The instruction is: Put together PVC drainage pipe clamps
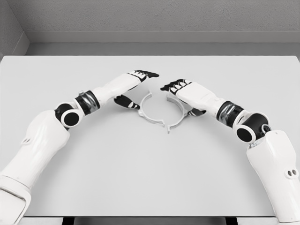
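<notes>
Partly, right robot hand hides clamp.

Pale grey table against a textured grey wall, under soft even light.

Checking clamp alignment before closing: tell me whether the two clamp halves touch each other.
Cannot tell. In the head view the left clamp half and right clamp half appear to meet near the bottom, but no contact or gap shows plainly.

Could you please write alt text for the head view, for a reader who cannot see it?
Two white robot arms reach inward over a white table, the left hand and right hand flanking two white clamp halves that form a nearly closed ring. Whether either hand grips a half is unclear.
</notes>
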Action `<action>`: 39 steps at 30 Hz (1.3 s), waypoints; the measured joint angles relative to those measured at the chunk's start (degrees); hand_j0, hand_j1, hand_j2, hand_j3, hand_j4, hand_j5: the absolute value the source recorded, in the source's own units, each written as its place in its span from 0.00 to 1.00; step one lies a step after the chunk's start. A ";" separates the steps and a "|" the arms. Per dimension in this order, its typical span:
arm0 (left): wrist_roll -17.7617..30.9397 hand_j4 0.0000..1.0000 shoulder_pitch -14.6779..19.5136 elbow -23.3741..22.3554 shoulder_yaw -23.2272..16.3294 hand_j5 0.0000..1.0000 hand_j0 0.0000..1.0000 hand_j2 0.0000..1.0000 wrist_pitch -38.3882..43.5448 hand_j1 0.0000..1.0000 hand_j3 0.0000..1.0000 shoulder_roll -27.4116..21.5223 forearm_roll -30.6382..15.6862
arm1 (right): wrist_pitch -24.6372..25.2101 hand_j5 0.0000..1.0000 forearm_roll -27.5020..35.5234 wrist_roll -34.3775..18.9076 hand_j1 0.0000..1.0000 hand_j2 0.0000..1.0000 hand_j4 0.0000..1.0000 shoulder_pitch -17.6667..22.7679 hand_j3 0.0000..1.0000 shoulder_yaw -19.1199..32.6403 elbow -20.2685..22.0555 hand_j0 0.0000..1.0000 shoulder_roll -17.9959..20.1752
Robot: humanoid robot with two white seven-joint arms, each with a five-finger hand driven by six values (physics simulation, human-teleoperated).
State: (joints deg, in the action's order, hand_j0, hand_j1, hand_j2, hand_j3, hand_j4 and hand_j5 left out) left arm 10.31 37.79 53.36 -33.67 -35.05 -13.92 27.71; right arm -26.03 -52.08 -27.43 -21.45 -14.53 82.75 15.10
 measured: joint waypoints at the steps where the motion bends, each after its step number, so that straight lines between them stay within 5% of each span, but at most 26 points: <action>1: 0.00 1.00 0.09 0.01 0.10 1.00 1.00 1.00 0.00 1.00 1.00 -0.02 0.01 | 0.00 1.00 0.01 0.00 1.00 1.00 1.00 0.00 1.00 0.02 0.10 1.00 0.02; 7: 0.00 1.00 2.72 -0.64 0.50 1.00 1.00 1.00 0.01 1.00 1.00 -0.54 -0.02 | -0.02 1.00 0.17 0.04 1.00 1.00 1.00 0.61 1.00 1.97 0.26 1.00 1.50; 20: 0.00 1.00 4.75 -4.44 0.19 1.00 1.00 1.00 0.00 1.00 1.00 0.78 0.07 | -2.76 1.00 0.90 0.26 1.00 1.00 1.00 5.54 1.00 20.22 1.37 1.00 7.33; 25: 0.00 1.00 4.75 -5.25 0.22 1.00 1.00 1.00 0.00 1.00 1.00 1.68 0.06 | -7.81 1.00 7.99 0.13 1.00 1.00 1.00 7.91 1.00 28.02 2.97 1.00 9.09; 30: 0.00 1.00 4.66 -6.30 0.25 1.00 1.00 1.00 0.00 1.00 1.00 2.02 0.05 | -8.86 1.00 15.27 0.01 1.00 1.00 1.00 8.96 1.00 29.49 2.06 1.00 12.42; 39: -0.01 1.00 4.66 -7.99 0.41 1.00 1.00 1.00 0.00 1.00 1.00 2.14 0.04 | -9.10 1.00 16.88 -0.02 1.00 1.00 1.00 8.79 1.00 29.35 1.44 1.00 13.05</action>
State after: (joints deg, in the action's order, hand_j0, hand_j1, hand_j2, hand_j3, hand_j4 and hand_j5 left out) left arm 10.31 42.45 45.37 -33.26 -35.05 -11.79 27.75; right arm -35.13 -35.21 -27.45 -12.66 14.82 84.19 28.15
